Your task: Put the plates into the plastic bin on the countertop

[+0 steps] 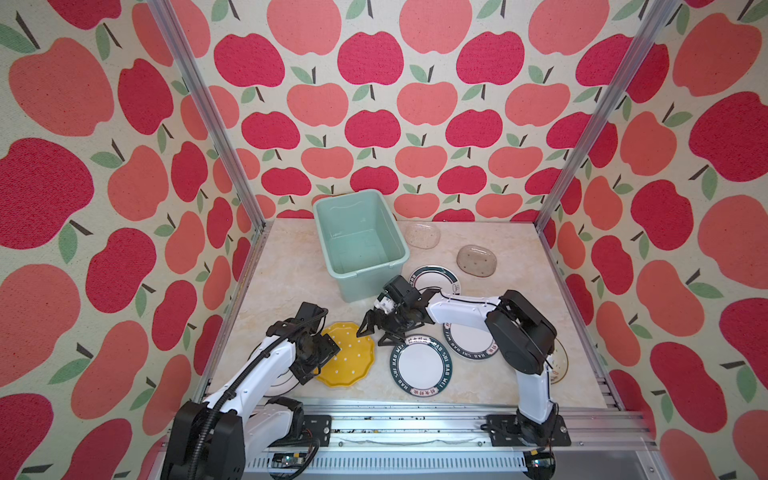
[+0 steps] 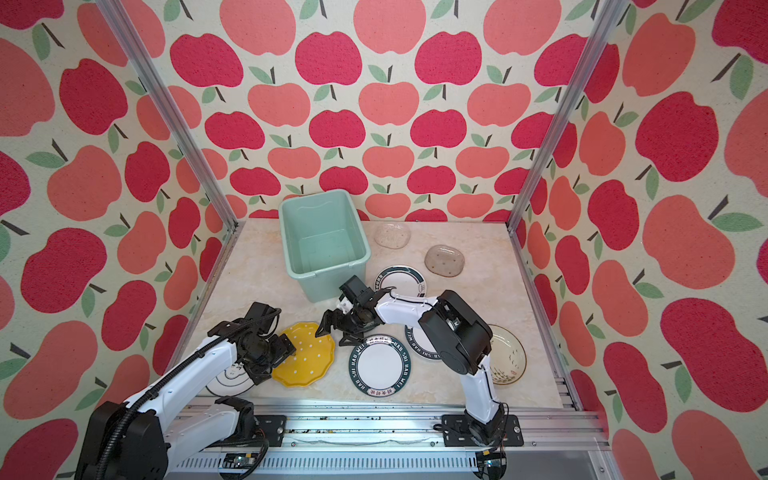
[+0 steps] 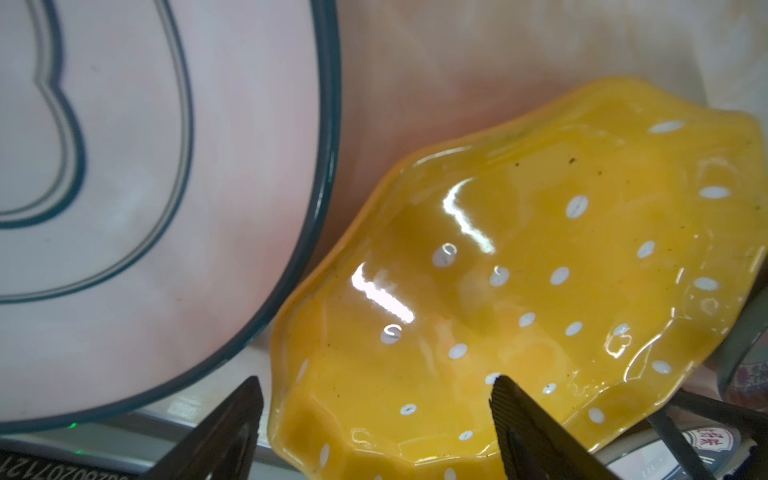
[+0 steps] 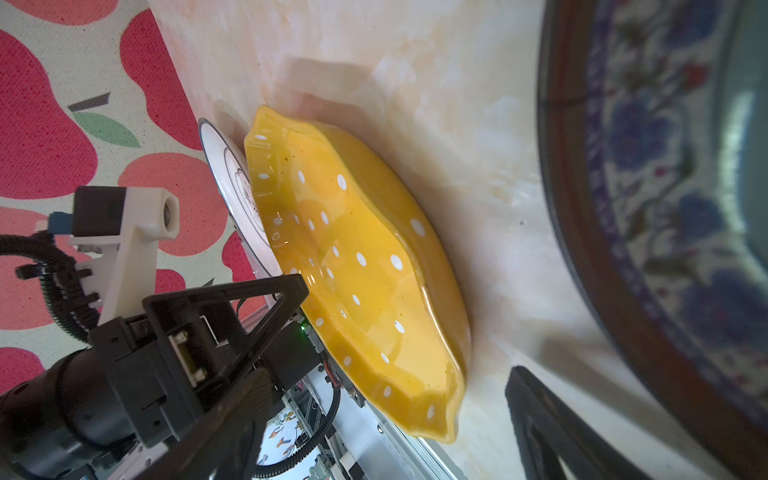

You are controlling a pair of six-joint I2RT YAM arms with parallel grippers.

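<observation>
The yellow dotted plate (image 1: 347,355) (image 2: 305,355) lies near the countertop's (image 1: 291,282) front edge. My left gripper (image 3: 374,399) (image 1: 328,353) is open and straddles its left rim, one finger over the dish and one outside it. My right gripper (image 4: 386,390) (image 1: 376,334) is open too, low at the plate's opposite edge. The mint plastic bin (image 1: 361,286) (image 2: 328,284) stands empty at the back. More plates lie flat: a lettered white one (image 1: 419,365), another (image 1: 469,343) under the right arm, and a green-rimmed one (image 1: 434,280).
A smoky oval dish (image 1: 477,259) and a clear oval dish (image 1: 423,236) lie back right. A white plate (image 2: 230,380) sits under the left arm, a cream plate (image 2: 509,353) behind the right arm. A flower-patterned plate (image 4: 665,208) is close to the right gripper. Aluminium rails (image 1: 415,419) edge the front.
</observation>
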